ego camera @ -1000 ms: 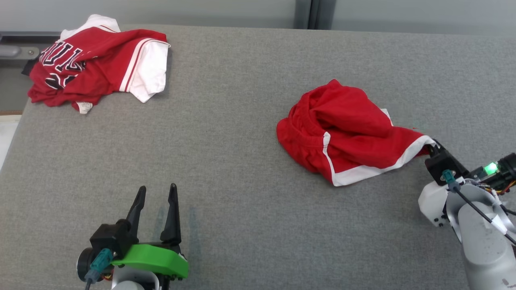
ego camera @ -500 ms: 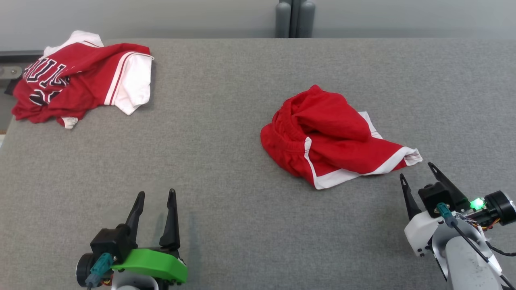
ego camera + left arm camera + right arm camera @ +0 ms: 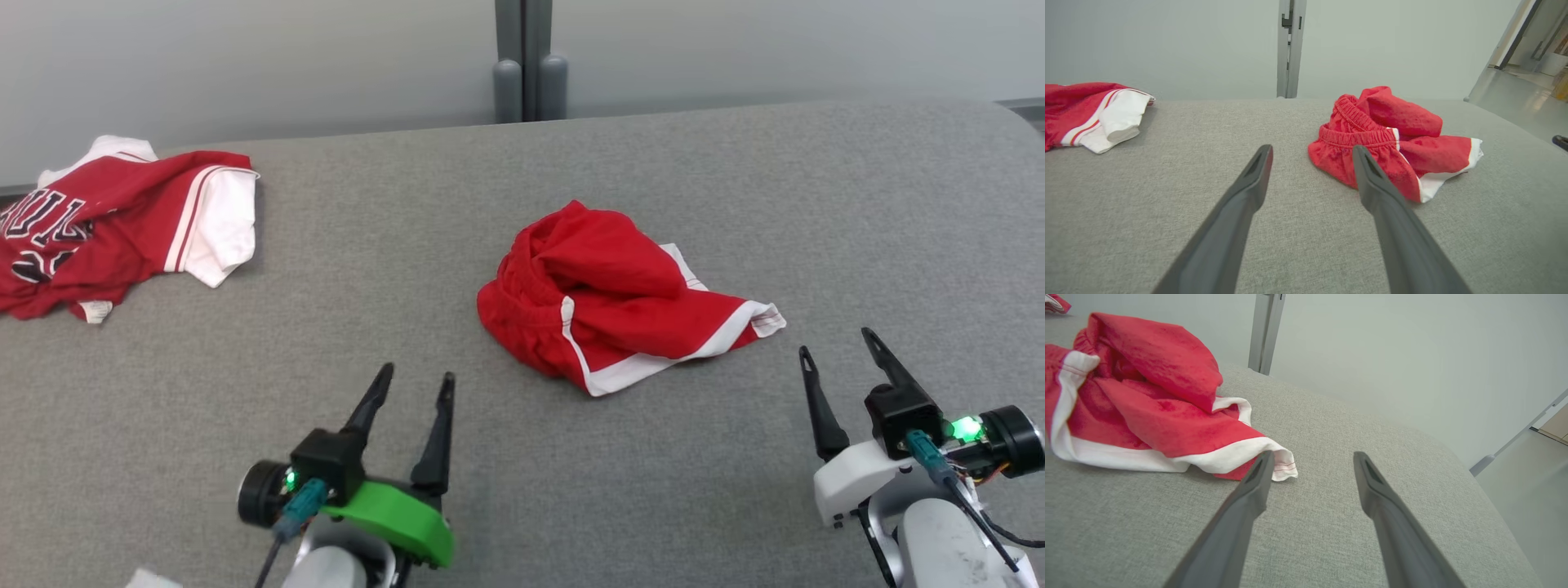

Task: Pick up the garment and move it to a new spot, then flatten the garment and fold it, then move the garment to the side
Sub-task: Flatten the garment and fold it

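Two grippers are before you, and both are empty. The left gripper (image 3: 416, 374) has its dark fingers spread wide above the grey padded surface (image 3: 392, 245) and holds nothing. The right gripper (image 3: 837, 342) is also wide open, with no cloth between its fingers. The garment, a pair of red shorts (image 3: 608, 306) with white trim, lies near the middle of the surface, between the two grippers and a little farther away from the robot. It touches neither of them. Its white hem corner (image 3: 1284, 467) is near the right gripper's fingertips, but in the head view a strip of grey surface shows between them. The shorts are crumpled: the elastic waistband (image 3: 1355, 136) is bunched toward the robot's left, one leg is thrown over the other, and the cloth stands up in a heap. From this I judge that the first step, bringing the garment to a new spot, may be finished, because it rests free on the open surface. The flattening is not yet done, the fold is not yet done, and the move to the side is also left, so most of the task is in front of you. A second garment, a red and white jersey (image 3: 122, 220), lies at the far left edge, well apart from the shorts, and it does not seem to belong to the present work.
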Motion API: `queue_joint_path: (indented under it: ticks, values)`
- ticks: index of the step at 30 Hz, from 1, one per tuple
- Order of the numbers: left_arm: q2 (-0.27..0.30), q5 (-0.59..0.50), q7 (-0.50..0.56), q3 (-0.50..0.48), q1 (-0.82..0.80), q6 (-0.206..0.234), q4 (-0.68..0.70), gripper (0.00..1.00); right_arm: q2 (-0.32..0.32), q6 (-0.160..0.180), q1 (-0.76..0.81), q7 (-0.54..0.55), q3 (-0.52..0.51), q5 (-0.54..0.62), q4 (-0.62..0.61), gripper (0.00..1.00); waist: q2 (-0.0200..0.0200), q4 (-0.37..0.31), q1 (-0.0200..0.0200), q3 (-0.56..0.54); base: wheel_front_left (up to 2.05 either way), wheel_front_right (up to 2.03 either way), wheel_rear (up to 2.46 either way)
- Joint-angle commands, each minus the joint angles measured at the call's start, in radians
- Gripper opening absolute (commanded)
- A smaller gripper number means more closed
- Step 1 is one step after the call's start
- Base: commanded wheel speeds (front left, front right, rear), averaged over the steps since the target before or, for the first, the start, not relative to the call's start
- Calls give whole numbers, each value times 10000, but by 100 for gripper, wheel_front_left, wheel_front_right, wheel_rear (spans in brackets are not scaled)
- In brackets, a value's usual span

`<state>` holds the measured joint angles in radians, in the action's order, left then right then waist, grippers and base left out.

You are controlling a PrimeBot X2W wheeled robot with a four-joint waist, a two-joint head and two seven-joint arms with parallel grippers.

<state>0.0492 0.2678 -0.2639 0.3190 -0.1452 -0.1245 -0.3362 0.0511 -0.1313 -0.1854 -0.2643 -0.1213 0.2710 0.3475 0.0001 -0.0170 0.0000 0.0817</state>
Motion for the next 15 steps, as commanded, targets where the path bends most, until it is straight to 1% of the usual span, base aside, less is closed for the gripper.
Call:
queue_joint_path:
  ticks: [1,4,8,12,15]
  values:
    - [25,-138,-9,257,-411,-58,-200,100,-2,10,166,-3,137,-195,-106,100,-1,-314,0,-53,0,0,0]
    - [31,-311,126,1177,-1324,-69,-938,100,10,12,147,-3,510,-515,-369,100,-1,-625,0,125,0,0,0]
    - [55,-43,438,2146,-2607,-73,-1877,100,8,12,-27,-3,882,-798,-611,100,-1,-1051,0,459,0,0,0]
    - [63,193,817,2741,-3676,-70,-2882,100,7,10,-100,-3,1093,-919,-719,100,-1,-1426,0,760,0,0,0]
    - [55,495,1107,2922,-4280,-71,-3470,100,7,12,-147,-3,1119,-956,-761,100,-1,-1621,0,943,0,0,0]
